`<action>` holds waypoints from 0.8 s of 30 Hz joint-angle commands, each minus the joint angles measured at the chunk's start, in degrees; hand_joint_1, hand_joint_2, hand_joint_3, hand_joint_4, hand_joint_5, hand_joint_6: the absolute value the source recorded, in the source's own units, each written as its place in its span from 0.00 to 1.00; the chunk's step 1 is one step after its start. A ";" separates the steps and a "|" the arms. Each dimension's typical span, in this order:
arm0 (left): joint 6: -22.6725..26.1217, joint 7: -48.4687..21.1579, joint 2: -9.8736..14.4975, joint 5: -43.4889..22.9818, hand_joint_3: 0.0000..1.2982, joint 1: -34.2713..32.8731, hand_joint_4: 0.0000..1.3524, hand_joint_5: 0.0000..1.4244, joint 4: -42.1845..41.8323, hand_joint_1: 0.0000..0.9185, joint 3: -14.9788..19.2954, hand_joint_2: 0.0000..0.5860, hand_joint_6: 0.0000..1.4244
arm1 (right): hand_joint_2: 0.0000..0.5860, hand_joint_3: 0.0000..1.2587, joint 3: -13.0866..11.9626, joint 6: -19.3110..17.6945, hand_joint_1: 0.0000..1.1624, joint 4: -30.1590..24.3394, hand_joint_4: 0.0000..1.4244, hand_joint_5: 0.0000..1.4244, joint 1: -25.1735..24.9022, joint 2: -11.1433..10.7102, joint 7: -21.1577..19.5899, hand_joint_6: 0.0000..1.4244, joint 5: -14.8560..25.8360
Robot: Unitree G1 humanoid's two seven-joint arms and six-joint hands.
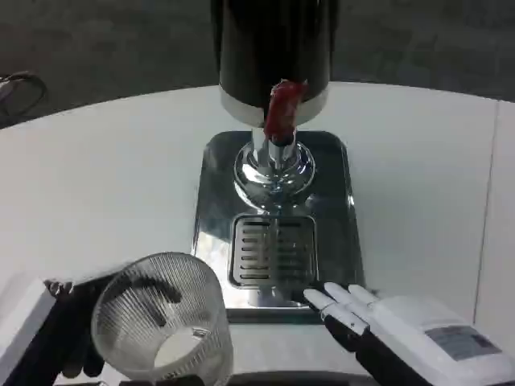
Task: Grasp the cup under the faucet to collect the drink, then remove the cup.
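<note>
A clear ribbed cup (161,322) sits at the lower left, in front of and left of the steel drip tray (334,201). My left hand (56,330) grips it from the left, and its dark fingers show through the glass. The cup looks empty. The chrome faucet (278,161) with a red handle (282,108) hangs over the tray's grate (272,249), with nothing under it. My right hand (402,330) lies at the lower right with its fingers stretched toward the tray's front edge, holding nothing.
The black dispenser body (273,48) stands at the back of the tray. The white table (105,185) spreads to both sides. A dark cable (20,88) lies at the far left edge.
</note>
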 commanded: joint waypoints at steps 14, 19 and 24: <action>-0.40 -0.04 -0.47 -0.69 0.77 -1.54 0.77 0.85 0.03 0.41 -1.06 0.43 0.92 | 0.81 0.05 -1.41 -0.06 0.25 -1.20 0.00 0.00 1.14 0.94 0.38 0.00 0.10; 0.56 0.40 -1.06 0.28 0.77 -3.78 0.77 0.85 1.48 0.41 -2.25 0.43 0.92 | 0.82 0.05 -4.47 -0.46 0.25 -2.41 0.00 0.00 3.27 1.71 -1.83 0.00 2.77; 2.06 1.47 -2.74 2.78 0.77 -7.44 0.77 0.85 4.27 0.41 -4.59 0.43 0.92 | 0.82 0.05 -8.14 -1.39 0.24 -2.66 0.00 0.00 4.87 2.19 -2.91 0.00 4.69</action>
